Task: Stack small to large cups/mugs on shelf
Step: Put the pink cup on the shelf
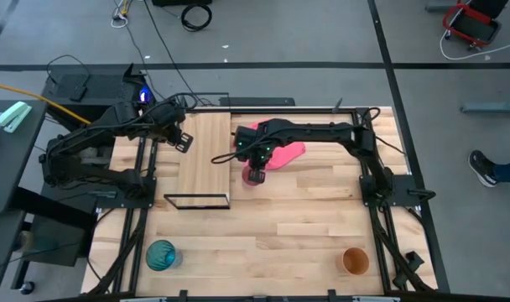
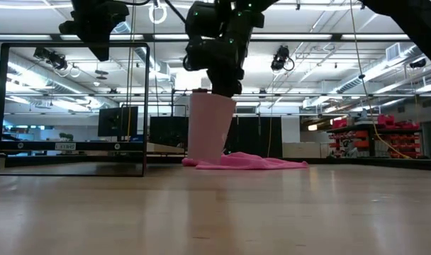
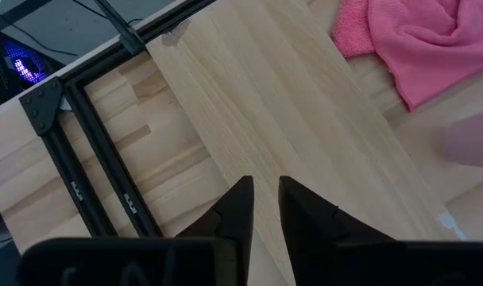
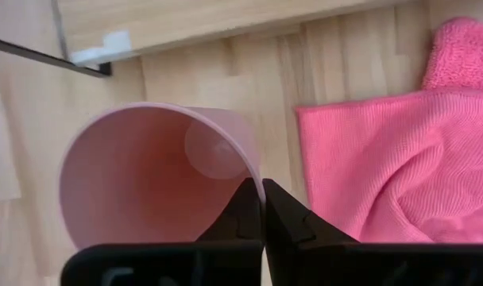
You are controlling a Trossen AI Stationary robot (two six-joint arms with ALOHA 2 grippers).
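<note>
Pale pink handleless cup [image 4: 158,179], small and round: it hangs tilted just above the wide slatted wooden tabletop [image 1: 280,226], just beside the near right corner of the shelf and at the edge of the crumpled pink cloth [image 4: 392,167]. My right gripper [image 4: 262,208] is above it with its two dark fingers clamped on the rim, one inside the wall and one outside (the right wrist view looks down into the open mouth). In the low view the cup's base [image 2: 205,157] hangs just above the tabletop, with the cloth lying flat behind and beside it.

Long rectangular light-wood shelf board with a thin black wire frame [image 1: 203,155]: it lies left of centre, nothing standing on it. My left gripper [image 3: 262,208] hangs over the far left part of this board, fingers a narrow gap apart and holding nothing; the wrist view past them shows bare board, the black table frame [image 3: 83,151] and a corner of the pink cloth.

Larger teal-blue round cup [image 1: 161,254]: upright near the front left corner of the tabletop, well apart from both arms.

Medium orange-brown round cup [image 1: 355,261]: upright near the front right corner, likewise well apart from the shelf and from the other two cups.
</note>
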